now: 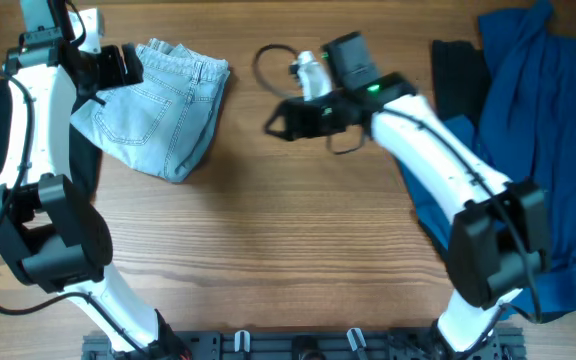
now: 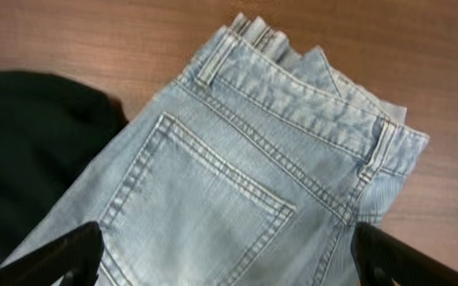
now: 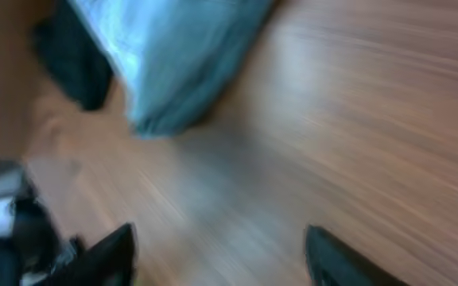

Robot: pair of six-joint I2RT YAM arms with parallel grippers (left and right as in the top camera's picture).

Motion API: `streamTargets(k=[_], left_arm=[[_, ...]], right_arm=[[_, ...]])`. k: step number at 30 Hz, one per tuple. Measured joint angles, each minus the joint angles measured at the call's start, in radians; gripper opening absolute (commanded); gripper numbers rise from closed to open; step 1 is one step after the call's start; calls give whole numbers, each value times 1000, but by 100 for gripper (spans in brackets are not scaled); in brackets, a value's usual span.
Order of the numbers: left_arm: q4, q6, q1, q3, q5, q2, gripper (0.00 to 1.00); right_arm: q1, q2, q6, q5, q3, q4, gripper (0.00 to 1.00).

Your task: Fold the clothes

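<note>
The left wrist view shows up close the stitched pocket, waistband and belt loops of the folded pale denim shorts (image 2: 237,175), with the left fingers (image 2: 62,254) wide apart above them, holding nothing, and a black garment (image 2: 30,151) just beside. From above, the shorts lie near the far left corner of the wooden surface (image 1: 288,240), and a navy garment (image 1: 543,130) is at its right edge. The right fingers (image 3: 340,258), blurred, stand apart over bare wood.

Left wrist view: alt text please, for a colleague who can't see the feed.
Folded pale denim shorts fill the frame, back pocket and belt-looped waistband facing up, lying on the wooden table. A black garment lies to their left. The left gripper is open, one dark fingertip in each bottom corner.
</note>
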Motion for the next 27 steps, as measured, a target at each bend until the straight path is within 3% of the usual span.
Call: streamTargets(k=[2, 4, 9, 16, 20, 23, 25, 27], left_arm=[[-5, -10, -5, 0, -1, 2, 99], [-4, -13, -11, -8, 0, 3, 100], [-32, -14, -14, -29, 0, 32, 100], [-47, -82, -13, -34, 19, 38, 96], [-59, -105, -15, -34, 58, 43, 95], [-61, -107, -20, -40, 62, 72, 95], [-62, -110, -28, -56, 63, 102, 95], [-62, -111, -42, -77, 66, 132, 95]], right_arm=[[58, 49, 63, -39, 3, 142, 86], [109, 135, 142, -74, 3, 265, 100], [162, 357, 339, -124, -2, 574, 99], [186, 464, 420, -76, 119, 611, 98], [249, 476, 426, 22, 140, 615, 79], [252, 480, 432, 42, 140, 611, 54], [252, 493, 443, 57, 139, 620, 52], [253, 497, 445, 69, 139, 634, 29]])
